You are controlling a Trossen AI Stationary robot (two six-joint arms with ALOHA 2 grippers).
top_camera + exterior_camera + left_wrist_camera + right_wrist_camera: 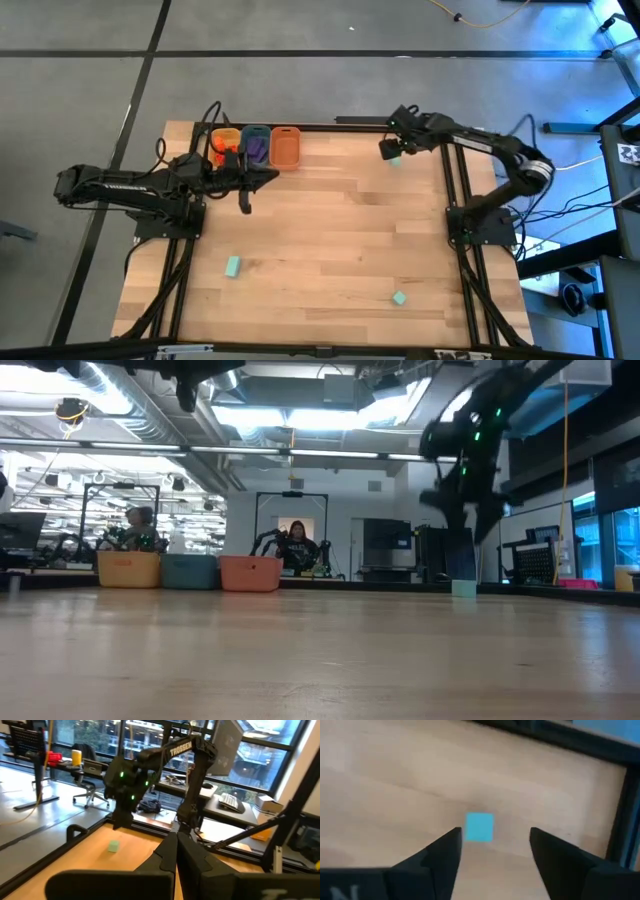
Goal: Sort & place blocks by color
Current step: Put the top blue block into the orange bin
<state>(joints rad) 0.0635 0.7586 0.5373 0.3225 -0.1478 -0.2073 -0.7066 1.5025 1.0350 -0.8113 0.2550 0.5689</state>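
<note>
My right claw (492, 847) hangs open above a mint-teal cube (480, 827), just ahead between my fingers; next I should descend and close.

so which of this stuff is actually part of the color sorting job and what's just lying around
Part of the job:
- mint-teal block under the open right gripper
- mint-teal block at the table's near left
- mint-teal block at the near right
- yellow tub, blue tub, orange tub
- shut left gripper beside the tubs

Just lying about:
- office chair and monitor beyond the table
</note>
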